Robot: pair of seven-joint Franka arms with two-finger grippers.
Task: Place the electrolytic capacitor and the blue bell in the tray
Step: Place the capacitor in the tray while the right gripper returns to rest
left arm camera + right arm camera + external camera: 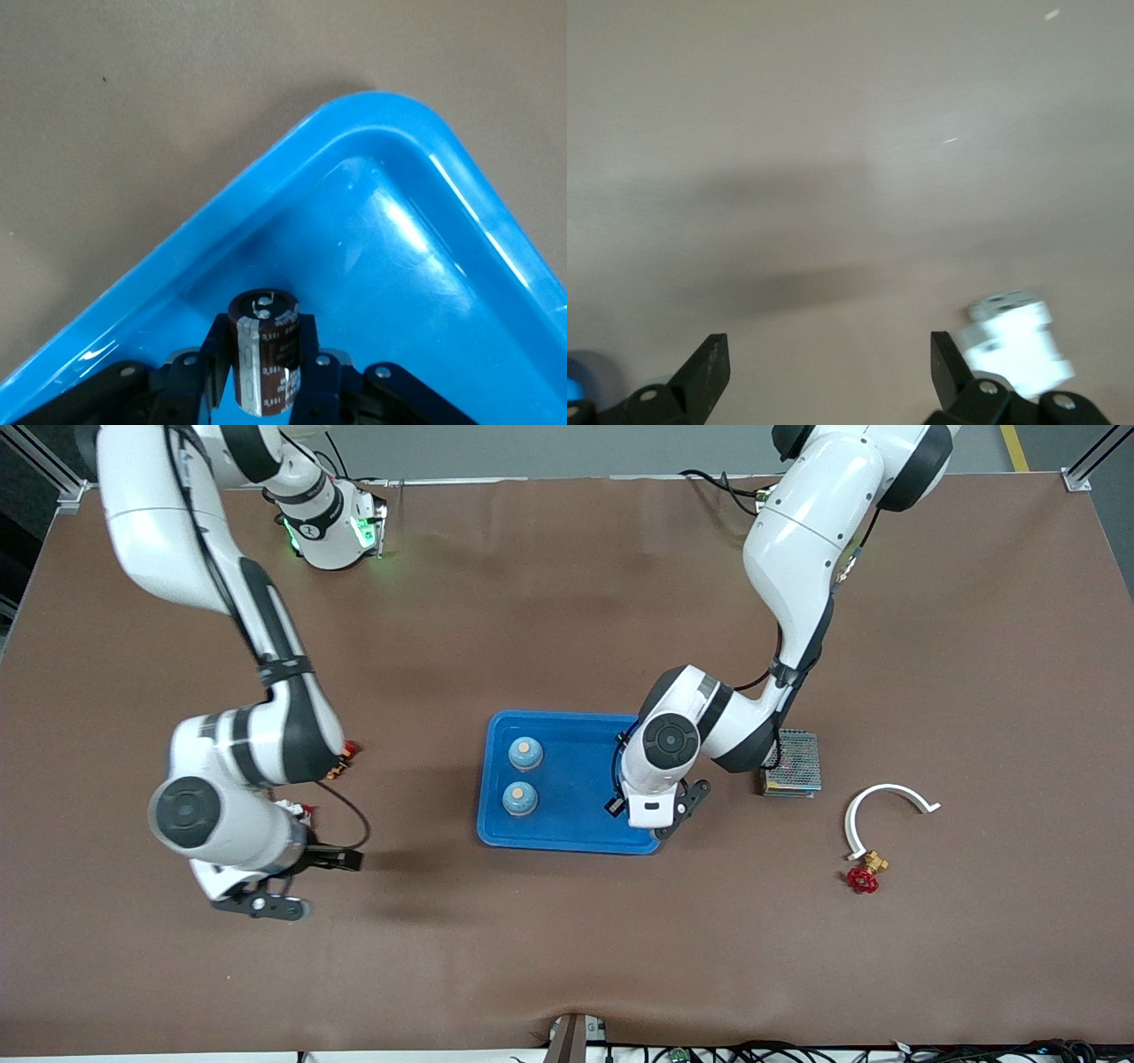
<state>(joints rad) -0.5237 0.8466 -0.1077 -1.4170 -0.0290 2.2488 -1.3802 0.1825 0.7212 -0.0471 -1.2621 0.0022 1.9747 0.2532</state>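
- Pinching in my left gripper the dark brown cylindrical electrolytic capacitor, black-topped with a pale stripe, over a corner of the shallow bright blue plastic tray.
- 2 blue bells sit in the tray.
- My right gripper hangs spread over bare table, empty.

Left pincer clamped, right pincer agape

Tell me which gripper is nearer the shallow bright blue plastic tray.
Left. The left gripper is over the tray, shut on the capacitor; the right gripper hangs open over bare table.
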